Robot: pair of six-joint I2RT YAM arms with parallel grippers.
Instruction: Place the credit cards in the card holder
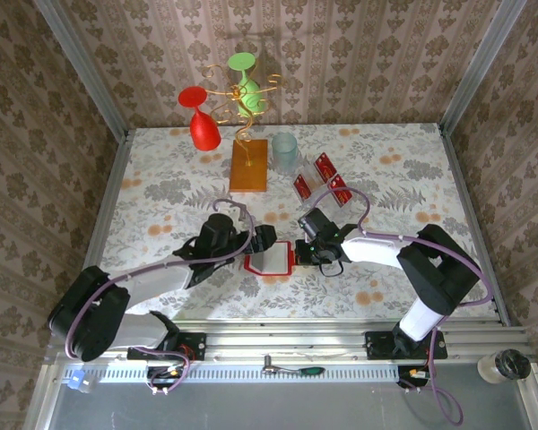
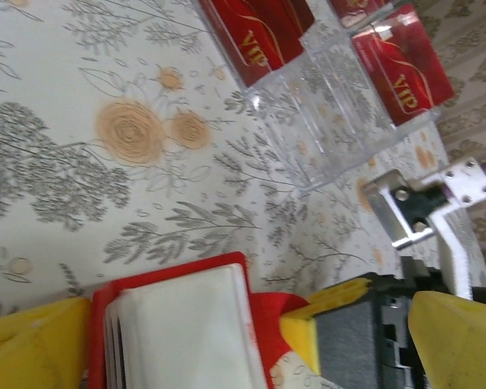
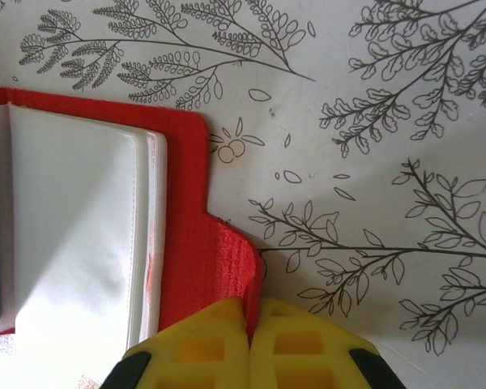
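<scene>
We see the right gripper (image 3: 249,312) pinched shut on the snap tab of the open card holder (image 1: 269,259) at table centre, with the left gripper (image 2: 251,316) spread wide astride it. That thin hold may slip or drag the holder askew. The credit cards (image 1: 321,177) wait in the clear stand (image 2: 332,113) at its one o'clock.

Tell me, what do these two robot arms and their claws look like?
The left arm and right arm are white tubes with chunky black joints, each trailed by a looping purple cable. The left claw and right claw have black bodies and bright yellow fingers. The right claw's fingers show square moulded pockets.
</scene>
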